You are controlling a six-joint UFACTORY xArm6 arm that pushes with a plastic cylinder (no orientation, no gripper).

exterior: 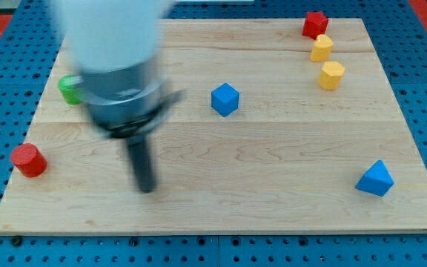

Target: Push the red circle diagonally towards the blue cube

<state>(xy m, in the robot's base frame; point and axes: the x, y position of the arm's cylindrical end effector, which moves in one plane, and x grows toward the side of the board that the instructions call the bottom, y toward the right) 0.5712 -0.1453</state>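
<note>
At the table's left edge, toward the bottom left corner, the red circle (pixel 28 160) sits on the wooden table (pixel 273 185), right at the board's margin and partly overhanging it as far as I can judge. No containers are on the board; every block lies loose on the wood.

My tip (pixel 147 188) rests on the table to the view's right of the red circle and slightly lower, apart from it with bare wood between them. The rod and the arm body above it are blurred. There are no jaws to report: the arm ends in the plain rod, so nothing is clamped or held.

The blue cube (pixel 224 99) lies near the middle of the table, up and to the view's right of both my tip and the red circle, well apart from each.

A green block (pixel 70 89) sits near the left edge toward the top left corner, partly hidden behind the arm body; I cannot make out its shape.

Near the top right corner a red block (pixel 315 24) stands at the top edge, with two yellow blocks below it, the upper (pixel 321 48) just beside the red one and the lower (pixel 331 75) close under that.

A blue triangular block (pixel 375 179) lies near the bottom right corner, alone.
</note>
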